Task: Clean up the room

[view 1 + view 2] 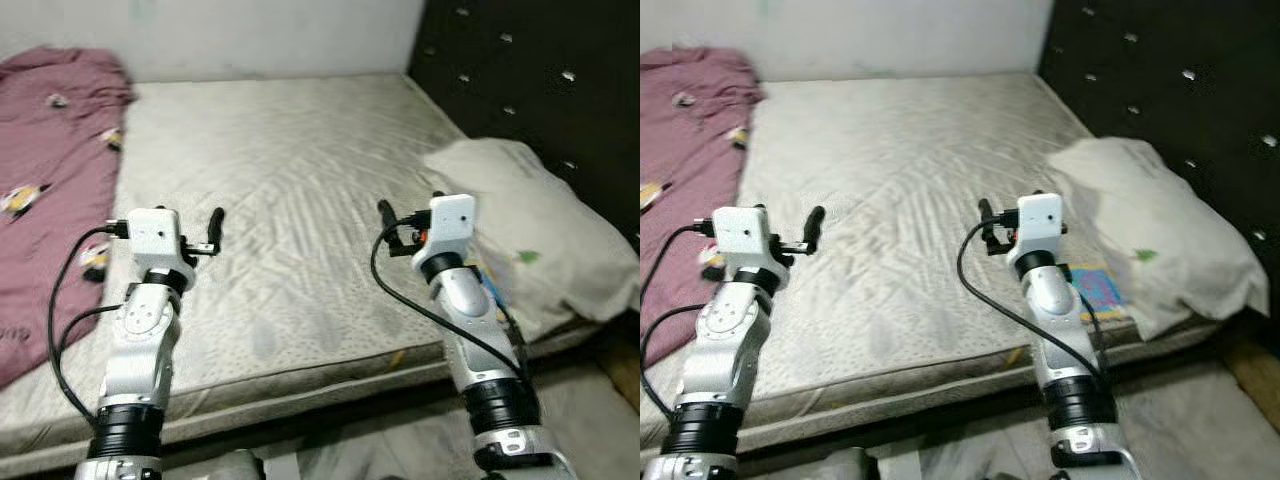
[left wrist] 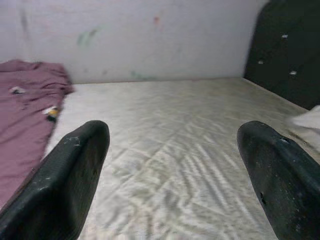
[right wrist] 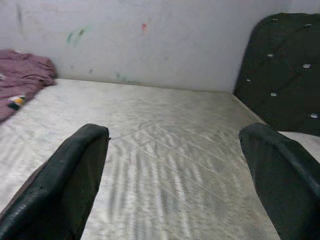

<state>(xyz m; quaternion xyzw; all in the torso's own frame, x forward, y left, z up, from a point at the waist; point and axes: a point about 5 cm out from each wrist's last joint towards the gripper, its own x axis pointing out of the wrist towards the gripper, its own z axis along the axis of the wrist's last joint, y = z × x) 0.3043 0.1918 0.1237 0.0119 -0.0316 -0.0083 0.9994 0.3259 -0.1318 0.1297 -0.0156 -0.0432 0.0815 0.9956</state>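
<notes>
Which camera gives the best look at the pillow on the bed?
The right eye view: the whole pillow lies there against the dark headboard. The left eye view shows it too, nearer the frame's edge. The left wrist view catches just a white corner.

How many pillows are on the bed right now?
1. The pillow lies at the mattress's right edge by the dark headboard, beside the right gripper. The maroon blanket could hide another.

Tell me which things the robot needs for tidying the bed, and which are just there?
For the job:
- purple blanket, crumpled on the bed's left side
- pillow, lying at the right edge
- left gripper and right gripper, both open, holding nothing

Just there:
- mattress
- black headboard
- wall
</notes>
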